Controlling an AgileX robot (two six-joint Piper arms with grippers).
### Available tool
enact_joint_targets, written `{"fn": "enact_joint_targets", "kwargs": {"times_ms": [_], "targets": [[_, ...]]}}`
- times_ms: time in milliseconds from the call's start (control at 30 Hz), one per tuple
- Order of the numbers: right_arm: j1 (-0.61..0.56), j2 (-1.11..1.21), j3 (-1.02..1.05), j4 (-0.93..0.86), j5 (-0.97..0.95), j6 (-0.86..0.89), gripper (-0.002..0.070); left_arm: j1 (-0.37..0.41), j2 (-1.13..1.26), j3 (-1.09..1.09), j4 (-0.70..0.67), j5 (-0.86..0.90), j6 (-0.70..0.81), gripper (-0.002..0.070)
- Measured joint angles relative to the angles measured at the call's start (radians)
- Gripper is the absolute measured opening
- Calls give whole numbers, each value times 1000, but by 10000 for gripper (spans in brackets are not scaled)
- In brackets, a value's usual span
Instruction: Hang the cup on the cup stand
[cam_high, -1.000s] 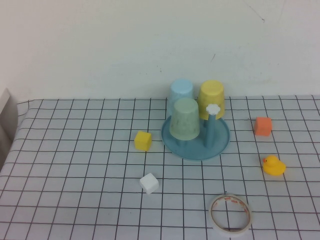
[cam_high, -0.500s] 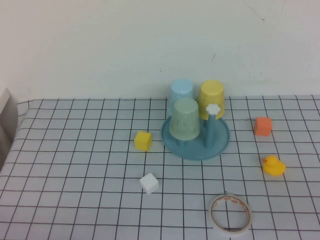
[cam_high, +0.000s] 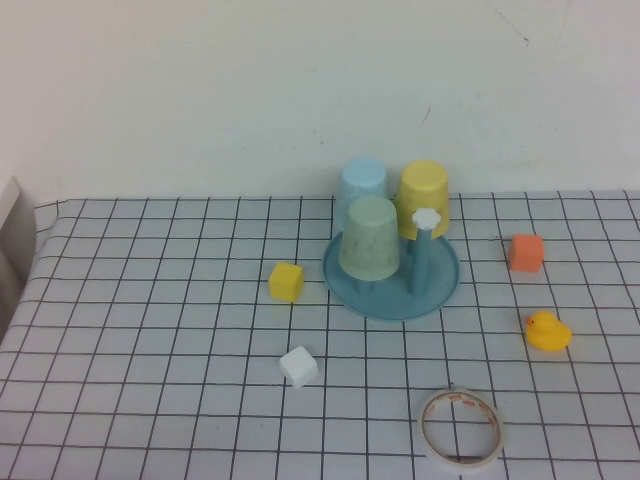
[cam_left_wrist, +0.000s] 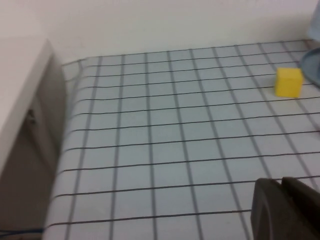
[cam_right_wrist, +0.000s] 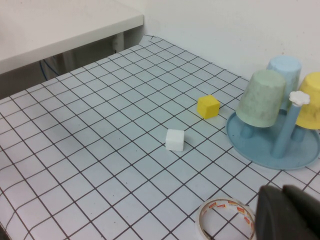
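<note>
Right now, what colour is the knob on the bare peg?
White knob on a blue peg; clearest in the high view.

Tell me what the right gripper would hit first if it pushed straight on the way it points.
Probably the cup stand with its cups, ahead of the shut right gripper; lower and to the left lies the tape roll. Depth is hard to judge here.

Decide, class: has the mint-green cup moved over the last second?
No. The mint-green cup sits upturned on the cup stand, same place beside its white-knobbed peg.
</note>
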Motion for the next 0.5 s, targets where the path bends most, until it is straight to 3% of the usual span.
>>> {"fn": "enact_joint_targets", "kwargs": {"times_ms": [167, 500], "targets": [[0, 0, 0, 0, 0, 0, -1, 46, 0, 0, -11, 0, 53, -1], [0, 0, 0, 0, 0, 0, -1, 46, 0, 0, -84, 1, 69, -1]]}}
